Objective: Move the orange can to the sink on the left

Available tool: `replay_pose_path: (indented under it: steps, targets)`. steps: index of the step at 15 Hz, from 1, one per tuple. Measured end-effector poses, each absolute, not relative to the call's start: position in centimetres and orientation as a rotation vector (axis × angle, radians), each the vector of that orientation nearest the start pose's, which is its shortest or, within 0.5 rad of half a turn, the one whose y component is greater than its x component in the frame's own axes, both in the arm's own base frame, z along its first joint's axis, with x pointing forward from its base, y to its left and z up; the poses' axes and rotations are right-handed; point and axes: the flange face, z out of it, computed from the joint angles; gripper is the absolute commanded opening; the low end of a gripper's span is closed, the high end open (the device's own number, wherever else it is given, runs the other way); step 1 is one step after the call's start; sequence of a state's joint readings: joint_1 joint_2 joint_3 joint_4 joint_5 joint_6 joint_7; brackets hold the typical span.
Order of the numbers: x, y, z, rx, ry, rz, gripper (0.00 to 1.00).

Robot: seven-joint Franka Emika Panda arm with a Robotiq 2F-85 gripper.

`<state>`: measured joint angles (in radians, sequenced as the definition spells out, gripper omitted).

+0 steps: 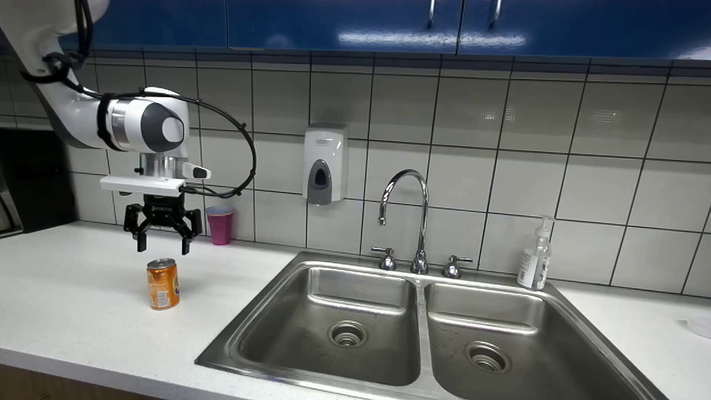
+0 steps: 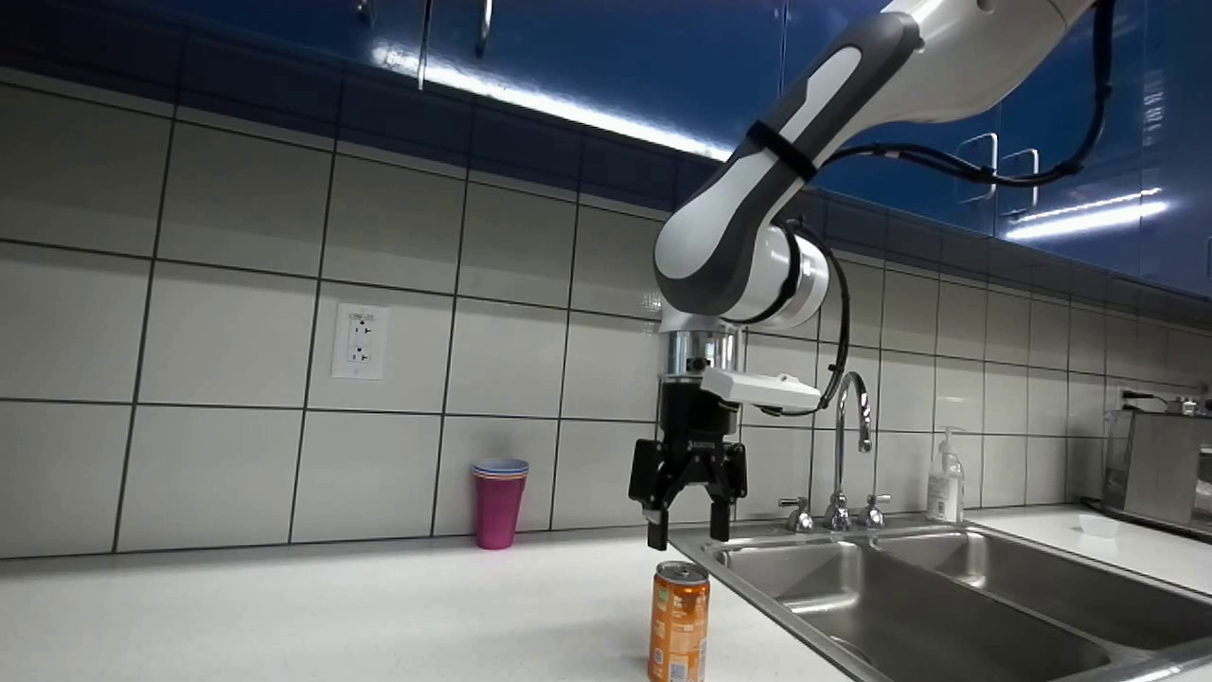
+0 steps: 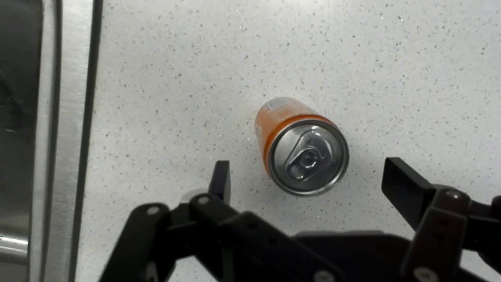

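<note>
Next, reach down for the can (image 1: pixel 163 286), upright on the surface (image 1: pixel 78 300), near the sink (image 1: pixel 254 309) but outside it. Note the jaws just above: apart, holding nothing. Expect thin, smooth metal, likely slippery if damp and easily dented by too hard a squeeze. Impossible to tell from the lid (image 3: pixel 309 158) whether full or drained; better treat as heavy. Take hold around mid-height, squarely from either side, with steady, moderate pressure, then lift clear before crossing over.
</note>
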<state>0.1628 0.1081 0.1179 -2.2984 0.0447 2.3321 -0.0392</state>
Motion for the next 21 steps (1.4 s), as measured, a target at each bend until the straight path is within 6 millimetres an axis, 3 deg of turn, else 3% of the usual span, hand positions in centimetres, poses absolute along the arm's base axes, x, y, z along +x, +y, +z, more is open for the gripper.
replay_pose_path:
  steps: [13,21]
  targets:
    - [49.7,14.6,26.1,-3.085,-0.485,0.185,1.0]
    - [49.5,15.9,23.9,-3.104,-0.546,0.236,1.0]
